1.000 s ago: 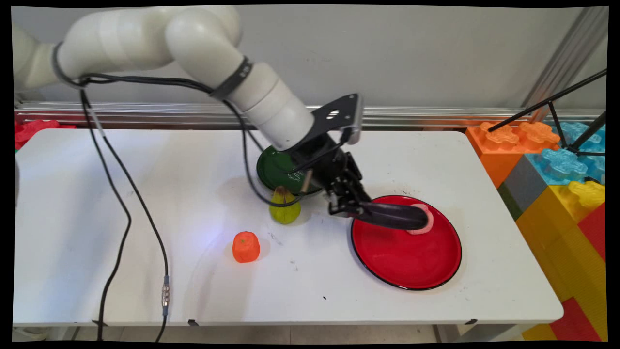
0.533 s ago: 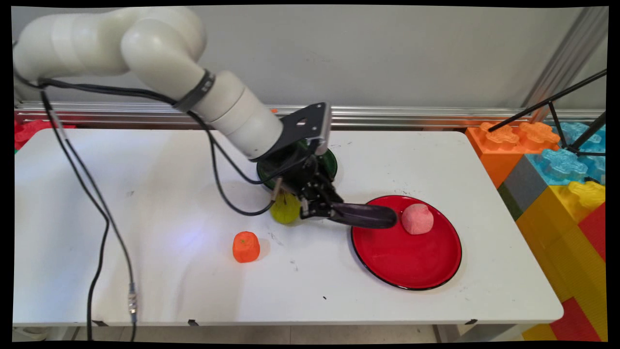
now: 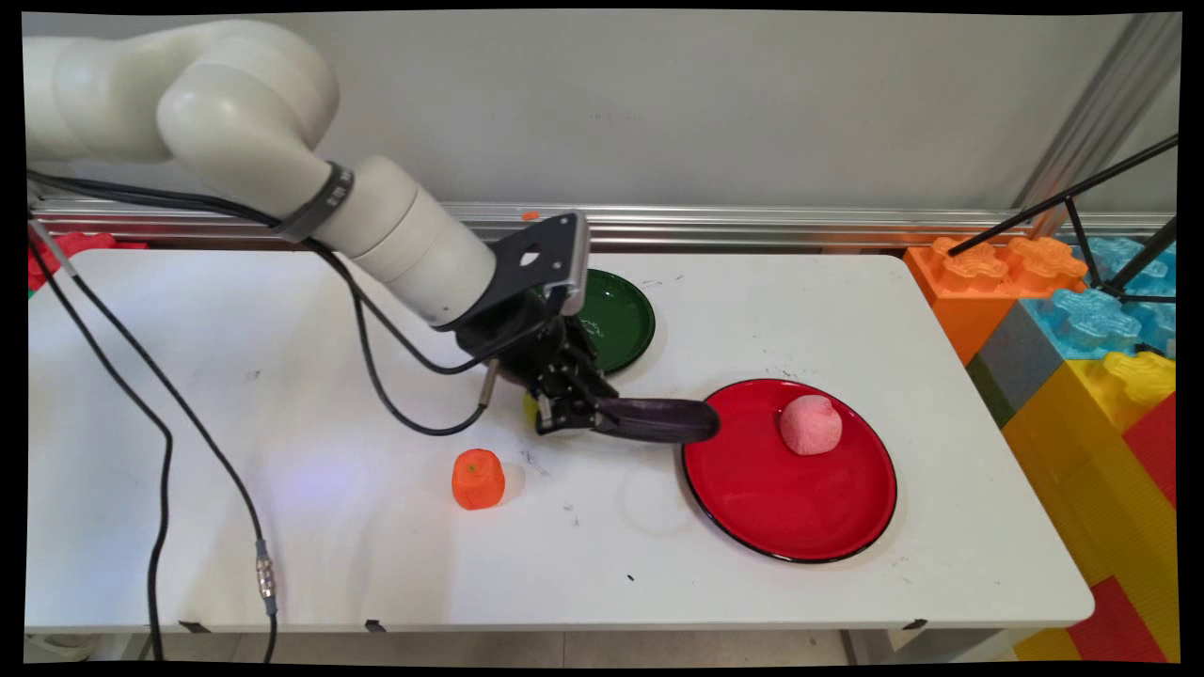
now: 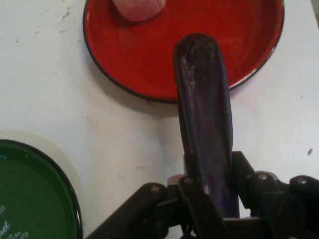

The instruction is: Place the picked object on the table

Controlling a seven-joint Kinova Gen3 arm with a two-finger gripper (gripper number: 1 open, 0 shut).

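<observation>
Gripping a dark purple eggplant [image 3: 658,419] by one end, the black gripper [image 3: 564,414] hangs low over the white table [image 3: 282,376], its fingers clamped on the vegetable. The eggplant lies nearly level, its free tip reaching over the left rim of the red plate [image 3: 790,508]. A pink fruit [image 3: 810,424] sits on that plate, toward its far side, apart from the eggplant's tip. Beyond the red plate to its left lies a green plate [image 3: 616,320]. An orange fruit [image 3: 478,479] stands well left of the red plate.
</observation>
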